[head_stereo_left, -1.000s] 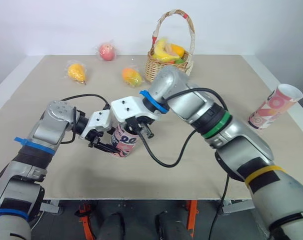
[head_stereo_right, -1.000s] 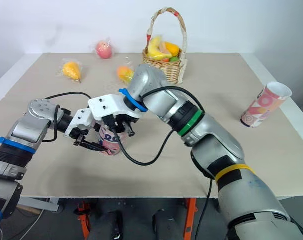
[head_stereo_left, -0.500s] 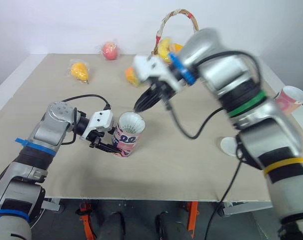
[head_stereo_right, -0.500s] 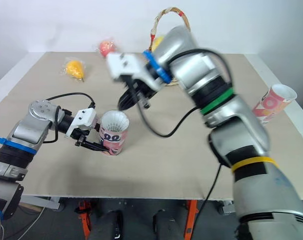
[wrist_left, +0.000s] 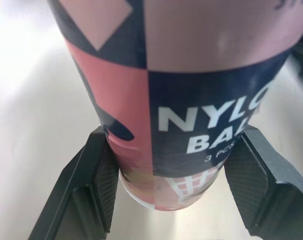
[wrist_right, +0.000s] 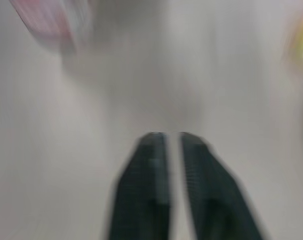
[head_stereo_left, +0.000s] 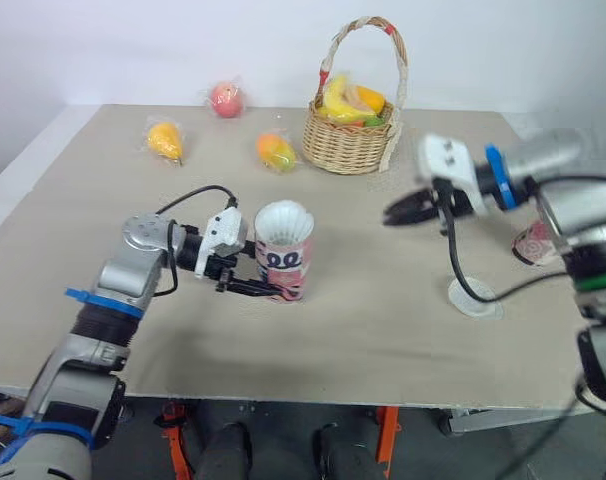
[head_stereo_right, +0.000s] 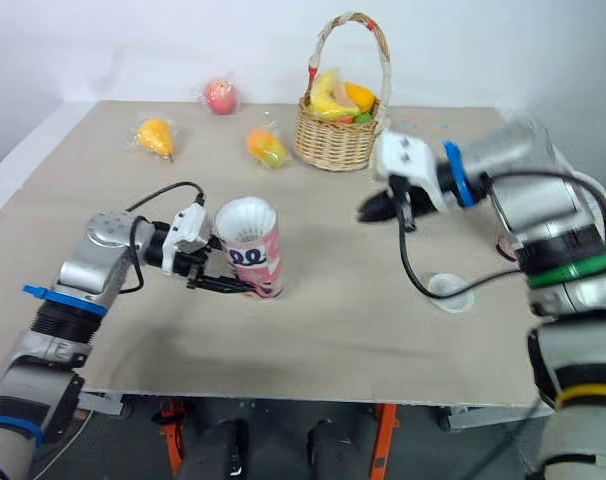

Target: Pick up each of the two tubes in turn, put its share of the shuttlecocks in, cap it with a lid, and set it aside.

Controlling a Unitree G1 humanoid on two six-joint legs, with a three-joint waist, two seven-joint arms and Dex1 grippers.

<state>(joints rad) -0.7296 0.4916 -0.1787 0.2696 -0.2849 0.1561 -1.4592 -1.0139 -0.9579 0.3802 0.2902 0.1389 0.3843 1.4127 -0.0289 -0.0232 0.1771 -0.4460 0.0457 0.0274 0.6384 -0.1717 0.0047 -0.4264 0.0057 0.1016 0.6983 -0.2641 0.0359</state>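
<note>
Left eye view: the right gripper (head_stereo_left: 393, 214), just now over the tube (head_stereo_left: 283, 268), has swung toward the worktop's (head_stereo_left: 103, 300) right edge, fingers pinched together on nothing, above the lid (head_stereo_left: 473, 297). The left gripper (head_stereo_left: 258, 289) clamps the tube left of centre, with shuttlecocks (head_stereo_left: 284, 217) at its mouth. Loading looks done, capping next.

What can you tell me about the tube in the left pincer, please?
The tube looks like cardboard, printed pink, dark blue and white with lettering. It is held upright just off the table, uncapped, with a white shuttlecock showing at its open top. The left pincer grips it low down, a finger on each side.
</note>
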